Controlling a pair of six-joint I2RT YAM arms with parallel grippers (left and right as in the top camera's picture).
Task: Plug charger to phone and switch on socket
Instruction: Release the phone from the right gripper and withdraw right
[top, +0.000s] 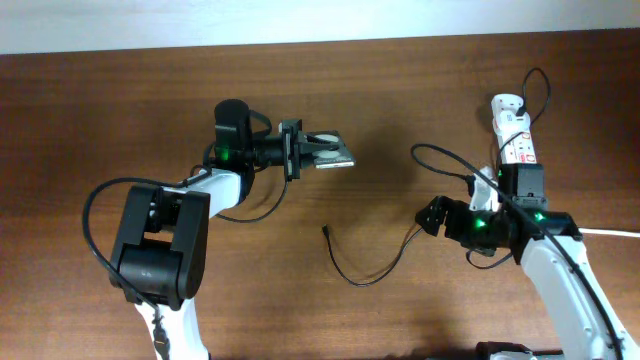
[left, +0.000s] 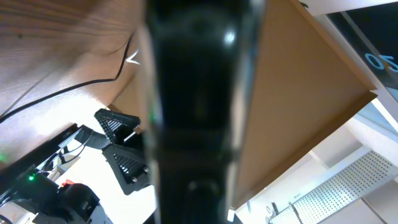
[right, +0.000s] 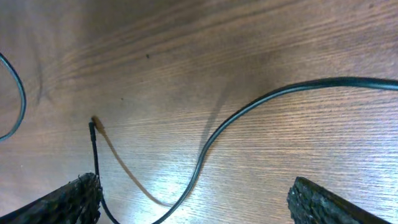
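Note:
My left gripper (top: 297, 150) is shut on the phone (top: 330, 152) and holds it above the table at the middle back. In the left wrist view the phone (left: 199, 112) is a dark blur filling the centre. The charger's black cable (top: 375, 275) lies in a loop on the table, its plug tip (top: 326, 230) free, below and right of the phone. My right gripper (top: 432, 215) is open and empty, just right of the loop. In the right wrist view the cable (right: 249, 109) runs between the open fingers (right: 202, 208), with the tip (right: 93, 122) at left. The socket (top: 515, 135) lies at the back right.
A thick white cord (top: 610, 232) leaves at the right edge. More black cable loops (top: 440, 155) near the socket. The left wrist view also shows my right gripper (left: 118, 146) and the cable (left: 62, 93) on the brown table (top: 400, 90).

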